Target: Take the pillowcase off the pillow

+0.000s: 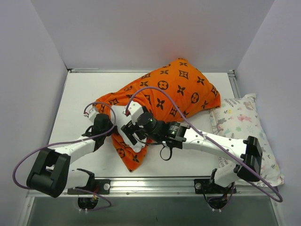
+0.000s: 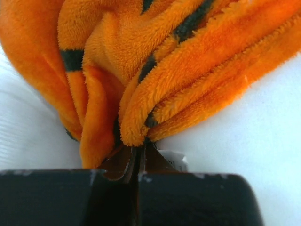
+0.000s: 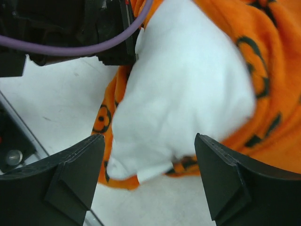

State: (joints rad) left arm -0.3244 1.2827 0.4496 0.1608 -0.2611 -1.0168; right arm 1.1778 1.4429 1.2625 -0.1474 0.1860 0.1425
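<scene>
Looking from above, the left claw [image 1: 107, 126] and right claw [image 1: 130, 134] sit side by side, the pillowcase [image 1: 174, 89] spreading away ahead of both. Left wrist: jaws pinched tight on orange folds (a white tag [image 2: 174, 160] just beside them). Right wrist: jaws spread wide, the pillow [image 3: 188, 84] bulging bare ahead between them.

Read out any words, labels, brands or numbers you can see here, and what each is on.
No text can be read.
The pillowcase carries only flower, star and circle motifs, no letters.
Its small white tag shows no legible print.
The animal-print pillow has pictures only.
</scene>
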